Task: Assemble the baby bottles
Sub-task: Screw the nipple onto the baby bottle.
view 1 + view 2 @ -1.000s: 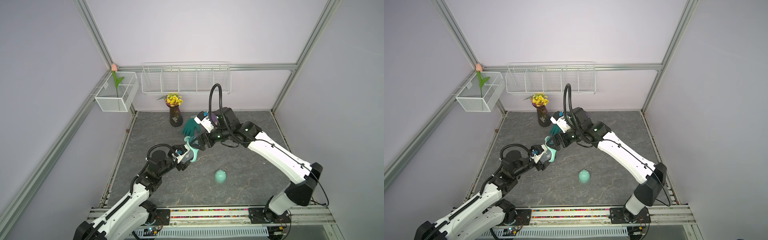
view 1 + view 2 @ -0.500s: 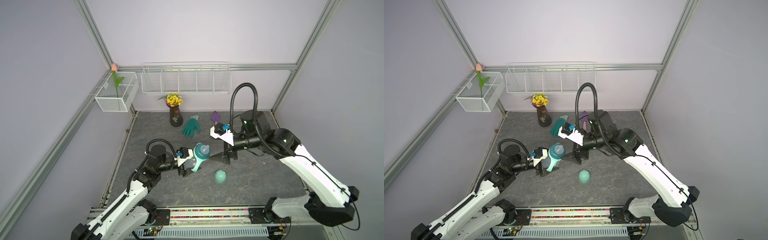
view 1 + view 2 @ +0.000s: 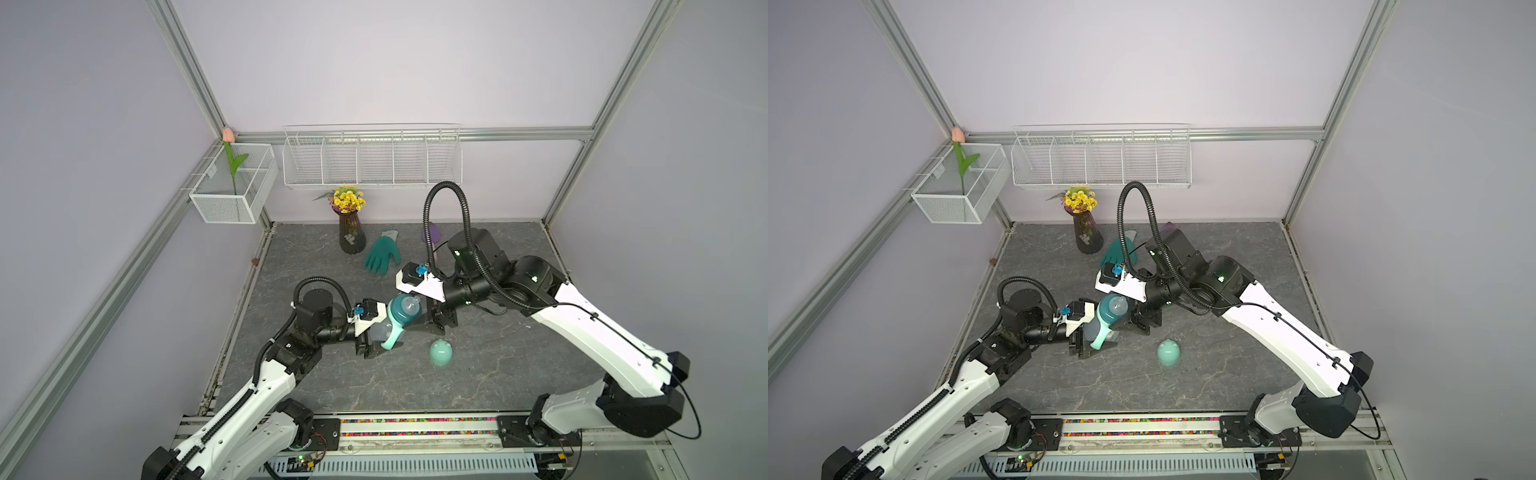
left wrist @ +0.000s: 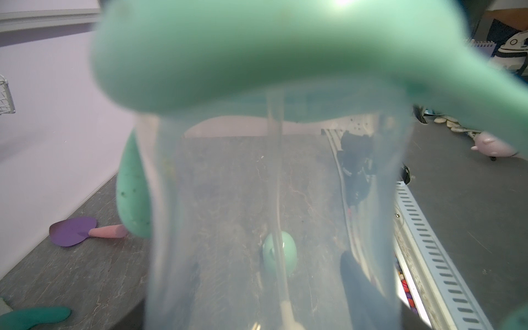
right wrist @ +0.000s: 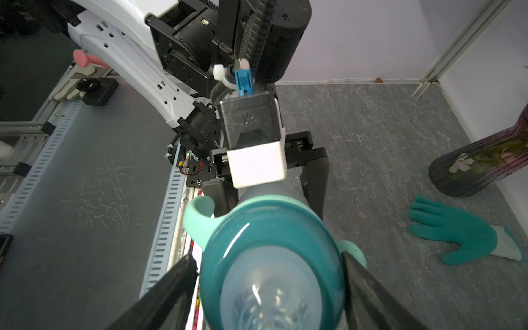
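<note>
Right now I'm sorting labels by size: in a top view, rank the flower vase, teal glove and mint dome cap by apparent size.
1. flower vase, counting its flowers.
2. teal glove; close to the vase body alone, so that pair is unsure.
3. mint dome cap, clearly smallest.

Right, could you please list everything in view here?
baby bottle: one; frosted body, mint handles, teal collar; held aloft, tilted
dome cap: one; mint; front half of table
vase: one; dark, yellow flowers; back of table
glove: one; teal; by the vase
trowel: one; purple, pink handle; back of table
wire shelf: one; white; back wall
mesh basket: one; white, holds a tulip; left wall
left gripper: one; black; shut on the bottle's body
right gripper: one; black; jaws flank the collar, contact unclear
</note>
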`<state>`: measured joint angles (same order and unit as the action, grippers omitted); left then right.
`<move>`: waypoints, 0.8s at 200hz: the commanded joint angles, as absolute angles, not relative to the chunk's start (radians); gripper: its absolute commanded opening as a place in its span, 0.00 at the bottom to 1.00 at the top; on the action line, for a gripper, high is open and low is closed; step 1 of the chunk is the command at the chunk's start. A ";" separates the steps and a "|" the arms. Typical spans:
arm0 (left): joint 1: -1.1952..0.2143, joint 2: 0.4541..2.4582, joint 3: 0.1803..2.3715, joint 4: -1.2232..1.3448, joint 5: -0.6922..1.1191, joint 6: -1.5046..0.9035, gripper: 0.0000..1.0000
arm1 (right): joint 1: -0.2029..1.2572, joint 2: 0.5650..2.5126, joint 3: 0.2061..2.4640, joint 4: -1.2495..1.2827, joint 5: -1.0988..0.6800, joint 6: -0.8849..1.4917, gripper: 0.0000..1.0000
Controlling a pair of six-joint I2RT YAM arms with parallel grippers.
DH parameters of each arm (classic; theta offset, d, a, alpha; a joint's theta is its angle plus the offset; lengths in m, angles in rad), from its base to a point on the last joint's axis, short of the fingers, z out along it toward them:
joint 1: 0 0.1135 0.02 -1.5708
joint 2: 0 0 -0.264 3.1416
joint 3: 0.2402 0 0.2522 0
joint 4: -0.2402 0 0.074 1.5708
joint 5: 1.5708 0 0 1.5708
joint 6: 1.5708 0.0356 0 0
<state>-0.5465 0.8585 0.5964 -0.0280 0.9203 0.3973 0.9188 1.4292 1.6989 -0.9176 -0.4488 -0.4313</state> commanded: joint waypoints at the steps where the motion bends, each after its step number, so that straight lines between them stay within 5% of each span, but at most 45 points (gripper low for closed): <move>1: -0.551 0.857 0.629 -0.014 0.938 0.408 0.00 | 0.925 1.430 1.713 -0.903 -0.436 -0.428 0.70; 42: -0.551 0.846 0.615 0.026 0.800 0.375 0.00 | 0.925 1.433 1.676 -0.834 -0.330 -0.298 0.46; 115: -0.551 0.789 0.476 0.262 0.220 0.381 0.00 | 0.924 1.535 1.604 -0.551 -0.204 0.243 0.39; 137: -0.551 0.779 0.437 0.309 0.144 0.387 0.00 | 0.914 1.551 1.593 -0.461 -0.191 0.394 0.42; 160: -0.551 0.785 0.440 0.282 0.161 0.396 0.00 | 0.899 1.542 1.623 -0.473 -0.198 0.393 0.75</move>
<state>-0.5510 0.7982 0.4351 0.2104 0.2436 0.3939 0.9150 1.5574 1.6085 -0.5255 -0.2134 0.2832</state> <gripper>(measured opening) 0.785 0.683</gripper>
